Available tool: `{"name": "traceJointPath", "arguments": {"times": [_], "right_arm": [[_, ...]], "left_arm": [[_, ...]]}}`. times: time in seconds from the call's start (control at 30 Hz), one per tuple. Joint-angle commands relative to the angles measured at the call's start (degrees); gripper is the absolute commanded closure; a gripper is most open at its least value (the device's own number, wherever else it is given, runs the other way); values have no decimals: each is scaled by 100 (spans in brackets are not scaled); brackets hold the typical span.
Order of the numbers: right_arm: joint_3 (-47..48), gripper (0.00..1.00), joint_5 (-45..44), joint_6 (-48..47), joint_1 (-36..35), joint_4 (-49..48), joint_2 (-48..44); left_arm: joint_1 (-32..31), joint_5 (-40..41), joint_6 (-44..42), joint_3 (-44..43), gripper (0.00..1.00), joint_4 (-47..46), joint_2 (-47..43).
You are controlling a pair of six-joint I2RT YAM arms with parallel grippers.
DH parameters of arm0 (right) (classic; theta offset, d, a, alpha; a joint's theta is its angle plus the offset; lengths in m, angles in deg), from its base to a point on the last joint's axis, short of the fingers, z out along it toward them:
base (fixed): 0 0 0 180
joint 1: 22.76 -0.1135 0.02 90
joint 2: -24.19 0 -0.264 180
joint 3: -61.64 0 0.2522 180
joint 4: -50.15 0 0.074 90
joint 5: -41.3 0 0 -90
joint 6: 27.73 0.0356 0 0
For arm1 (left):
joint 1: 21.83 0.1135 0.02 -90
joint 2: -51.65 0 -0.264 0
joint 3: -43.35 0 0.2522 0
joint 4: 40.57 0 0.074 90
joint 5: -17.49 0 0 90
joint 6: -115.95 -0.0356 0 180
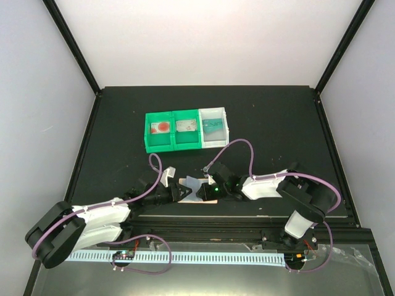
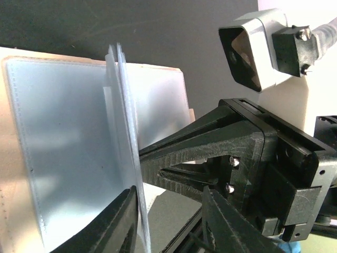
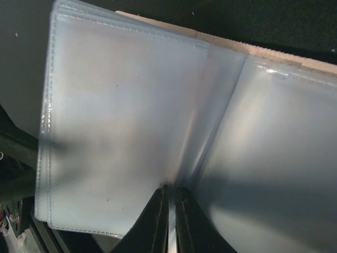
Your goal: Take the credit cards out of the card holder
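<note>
1. Right gripper [image 3: 170, 192]: we saw its two fingers pressed almost together, pinching a thin clear leaf [image 2: 124, 132] of the card holder [image 1: 196, 186] where the sleeves fold.
2. Left gripper [image 2: 167, 211] stood partly open. We saw the upright clear leaf between its fingers, lying against one finger with a gap to the other.
3. We found the card holder lying open on the black table [image 1: 123, 123], near the front edge and between the two grippers. Its tan cover was underneath and its clear pockets faced up.
4. Farther back, well apart from the holder, we saw a green-and-white bin tray [image 1: 176, 148]. A teal credit card [image 1: 213, 126] lay in its white end compartment, small and blurred in the overhead view.
</note>
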State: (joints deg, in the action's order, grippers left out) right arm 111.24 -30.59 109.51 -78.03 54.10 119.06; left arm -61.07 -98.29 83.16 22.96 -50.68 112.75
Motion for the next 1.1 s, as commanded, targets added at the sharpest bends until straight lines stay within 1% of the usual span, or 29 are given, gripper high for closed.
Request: {"name": "traceJointPath", "arguments": {"times": [0.0,0.07,0.13,0.33,0.5,0.83,0.97,1.07], "right_arm": [[-134,93,-110,13,-37,-47,-93],[-139,92,-115,3,-33,-50,-97],[-145,93,-94,-2,-36,-63,-96],[-166,93,-146,-32,-33,-37,-190],[-162,93,-126,-22,-34,-61,-178],[-189,93,-84,-1,-36,-122,-163],[-187,93,-29,14,-39,-184,-132],[-199,93,-14,35,-37,-227,-148]], "left_arm": [[-66,-95,-175,-285,59,111,-124],[-91,-73,-159,-304,54,147,-199],[-122,-55,-153,-332,53,220,-268],[-154,37,-202,-339,56,511,-507],[-196,123,-216,-360,56,640,-653],[-233,82,-259,-406,54,403,-176],[-241,34,-289,-434,60,290,-7],[-250,30,-313,-461,68,285,36]]}}
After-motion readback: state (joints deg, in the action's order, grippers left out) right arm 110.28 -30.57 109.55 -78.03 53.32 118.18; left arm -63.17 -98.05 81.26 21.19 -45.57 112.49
